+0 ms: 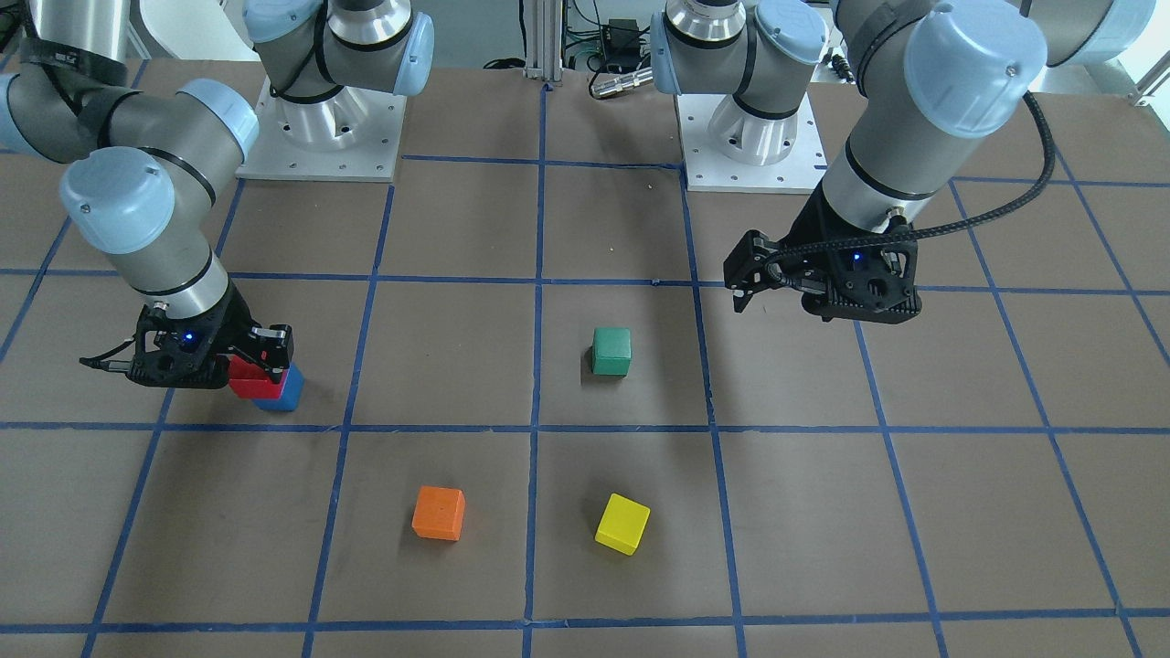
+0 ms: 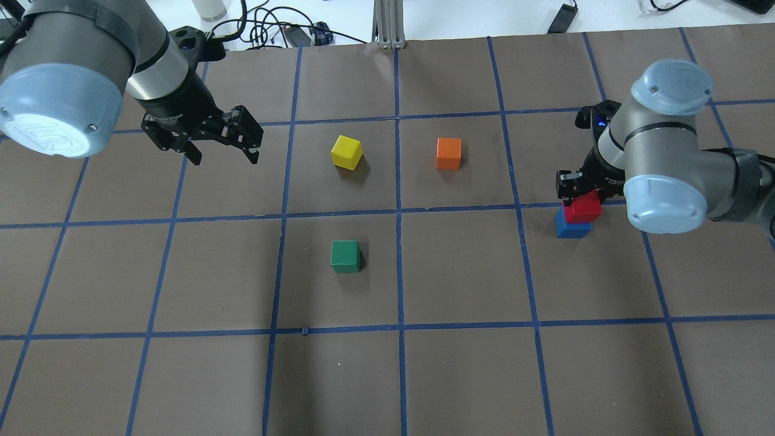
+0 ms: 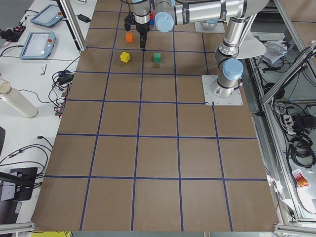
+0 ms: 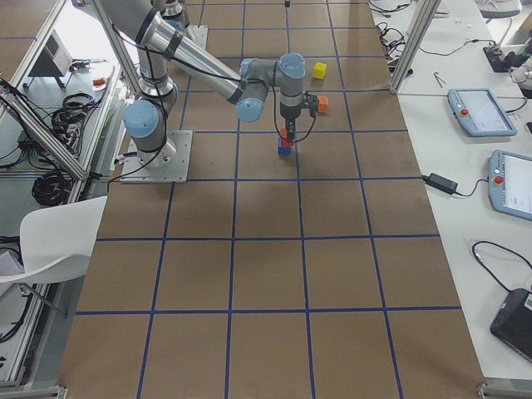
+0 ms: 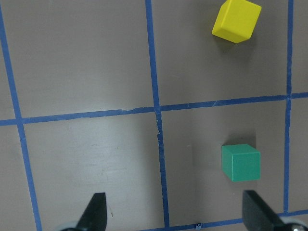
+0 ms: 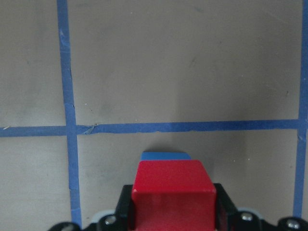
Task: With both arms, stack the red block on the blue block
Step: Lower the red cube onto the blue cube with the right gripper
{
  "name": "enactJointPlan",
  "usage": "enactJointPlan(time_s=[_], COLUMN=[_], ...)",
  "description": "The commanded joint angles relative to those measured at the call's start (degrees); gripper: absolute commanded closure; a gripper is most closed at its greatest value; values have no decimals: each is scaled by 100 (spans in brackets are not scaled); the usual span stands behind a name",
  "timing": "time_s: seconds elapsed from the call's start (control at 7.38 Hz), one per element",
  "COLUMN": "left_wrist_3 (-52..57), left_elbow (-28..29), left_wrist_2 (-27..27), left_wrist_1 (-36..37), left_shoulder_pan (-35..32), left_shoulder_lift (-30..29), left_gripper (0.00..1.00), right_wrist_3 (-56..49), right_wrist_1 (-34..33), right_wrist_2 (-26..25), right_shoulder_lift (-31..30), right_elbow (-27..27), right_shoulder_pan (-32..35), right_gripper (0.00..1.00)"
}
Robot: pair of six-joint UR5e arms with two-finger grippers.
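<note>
The red block [image 2: 583, 208] is clamped between the fingers of my right gripper [image 2: 582, 197]. It is held right over the blue block [image 2: 569, 229], slightly offset towards the robot; I cannot tell whether the two touch. In the right wrist view the red block [image 6: 173, 192] hides most of the blue block [image 6: 164, 156]. The front view shows the same pair, red [image 1: 242, 376] on blue [image 1: 281, 393], at its left side. My left gripper [image 2: 225, 158] is open and empty, hovering above the table far from both blocks.
A green cube [image 2: 346, 256], a yellow cube [image 2: 347, 151] and an orange cube [image 2: 448, 153] sit apart in the middle of the brown table with its blue tape grid [image 2: 398, 212]. The left wrist view shows the green cube [image 5: 240, 162] and yellow cube [image 5: 236, 20] below the left gripper.
</note>
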Motion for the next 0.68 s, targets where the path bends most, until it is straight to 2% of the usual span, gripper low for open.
enactJointPlan(time_s=[0.0, 0.14, 0.54], left_wrist_3=[0, 0, 0], left_elbow=[1, 1, 1], left_wrist_2=[-2, -2, -11], left_wrist_1=[1, 1, 1], left_shoulder_pan=[2, 2, -7], left_shoulder_lift=[-6, -6, -24], left_gripper=[0, 0, 0], right_wrist_3=[-54, -54, -28], right_wrist_1=[9, 35, 308], right_wrist_2=[-1, -28, -54], right_shoulder_lift=[24, 24, -81], right_elbow=[-3, -11, -273], right_shoulder_pan=[0, 0, 9], right_gripper=[20, 3, 0])
